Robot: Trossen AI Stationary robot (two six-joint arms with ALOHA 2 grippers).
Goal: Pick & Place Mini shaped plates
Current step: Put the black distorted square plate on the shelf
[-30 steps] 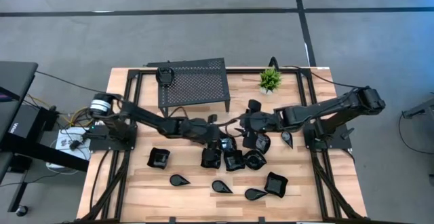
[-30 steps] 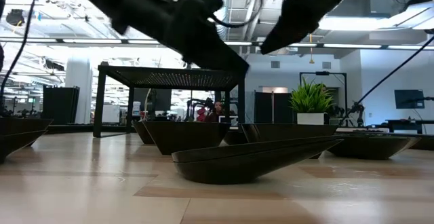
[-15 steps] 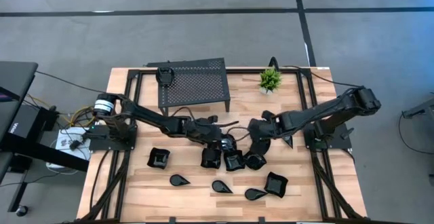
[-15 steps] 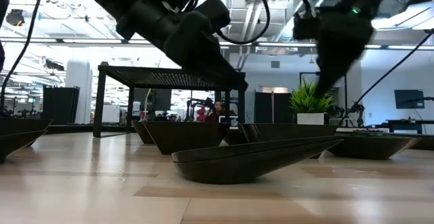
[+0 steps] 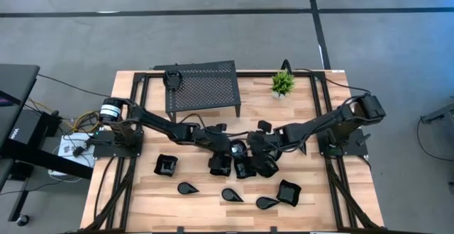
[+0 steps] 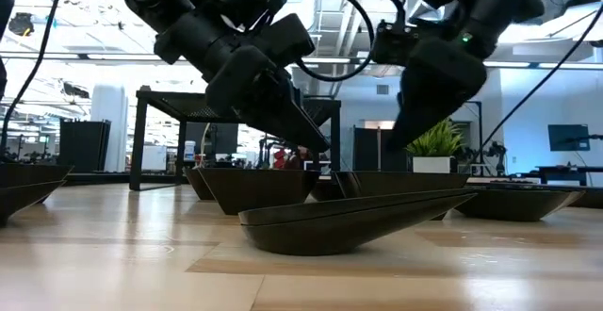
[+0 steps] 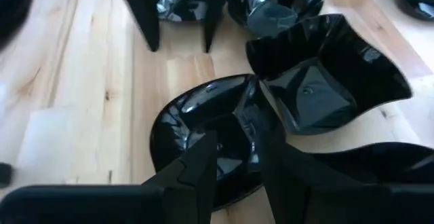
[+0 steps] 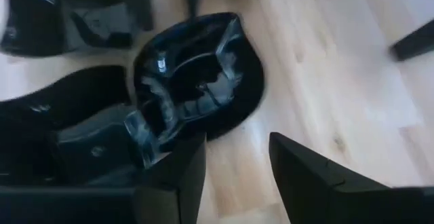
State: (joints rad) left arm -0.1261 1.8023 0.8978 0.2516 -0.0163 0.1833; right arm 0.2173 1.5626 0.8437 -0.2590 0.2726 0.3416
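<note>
Several glossy black mini plates lie on the wooden table (image 5: 142, 191). A cluster of about five sits mid-table, and both grippers hover over it. My left gripper (image 5: 233, 151) is open, its fingers low over the right edge of a roundish plate (image 7: 196, 132), beside a wavy square plate (image 7: 332, 75). I cannot tell whether it touches. My right gripper (image 5: 254, 149) is open just above the table, near a roundish plate (image 8: 203, 68), touching nothing. More plates lie apart: a square one (image 5: 165, 164), teardrops (image 5: 188, 188) (image 5: 232, 194) (image 5: 267, 202), and a wavy one (image 5: 288, 191).
A black perforated metal stand (image 5: 202, 85) stands at the far side with a small dark object (image 5: 172, 78) on top. A green potted plant (image 5: 282, 84) stands at the far right. Bare wood shows at the near left.
My right gripper has moved a little toward the table's near edge and come down to the plate cluster, close to my left gripper. My left gripper has lowered a little over the cluster. No plate has visibly moved.
</note>
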